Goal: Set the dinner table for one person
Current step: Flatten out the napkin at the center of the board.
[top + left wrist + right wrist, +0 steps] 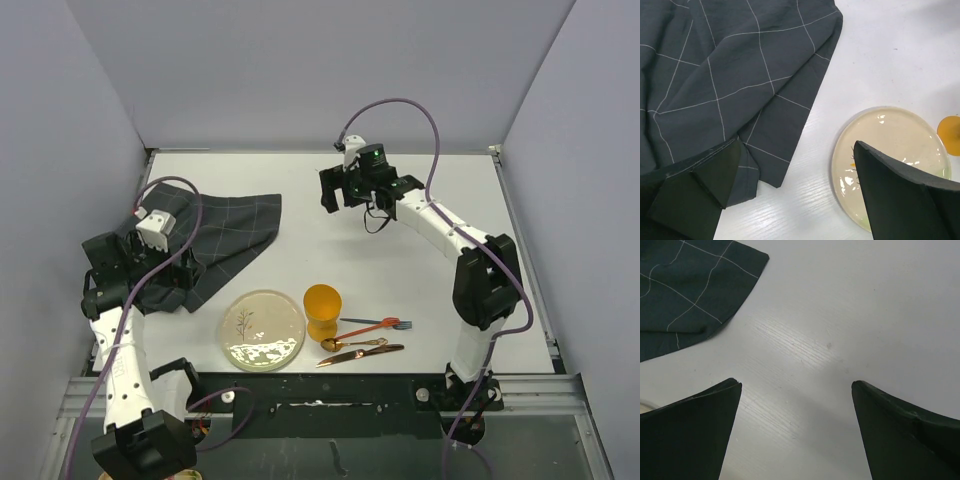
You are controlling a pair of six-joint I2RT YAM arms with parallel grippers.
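Observation:
The dinner table (250, 172) is a white top. On its left lies a rumpled dark grey cloth (222, 232) with a thin light grid. Near the front edge sit a cream plate (263, 329), an orange cup (322, 310), a fork (378, 325), a copper spoon (350, 343) and a copper knife (362, 353). My left gripper (180, 272) hovers open over the cloth's near corner. In the left wrist view the left gripper (796, 144) stands between cloth (730, 75) and plate (890, 140). My right gripper (338, 192) is open over bare table at the back, empty in the right wrist view (796, 384).
Grey walls close in the table on the left, back and right. A metal rail (330, 385) runs along the near edge by the arm bases. A corner of the cloth (695, 290) reaches into the right wrist view.

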